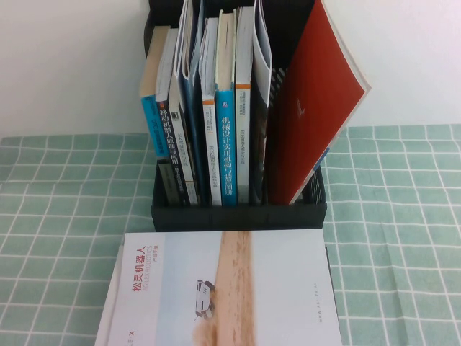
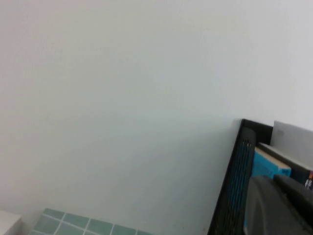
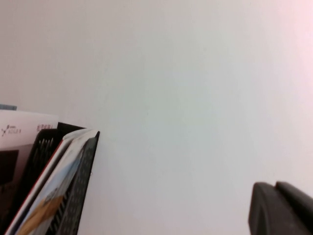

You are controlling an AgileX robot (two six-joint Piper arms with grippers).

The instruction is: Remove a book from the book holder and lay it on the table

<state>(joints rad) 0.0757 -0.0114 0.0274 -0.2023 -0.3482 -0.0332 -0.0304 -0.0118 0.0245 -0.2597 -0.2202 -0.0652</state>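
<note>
The book [image 1: 230,288], white and pale blue with a sandy tan stripe, a small white vehicle picture and a red title, lies flat on the table [image 1: 65,216] just in front of the book holder [image 1: 238,215]. The black holder stands upright with several books in its slots. Neither arm shows in the high view. My left gripper [image 2: 281,205] shows only as dark fingertips pressed together, raised beside the holder's perforated wall [image 2: 234,186]. My right gripper [image 3: 281,208] is likewise shut and empty, raised to the side of the holder [image 3: 78,186], facing the white wall.
A thin red-covered book [image 1: 317,101] leans outward in the holder's rightmost slot. Blue and white spined books [image 1: 227,144] fill the other slots. A white wall stands right behind the holder. Checked cloth lies open on both sides.
</note>
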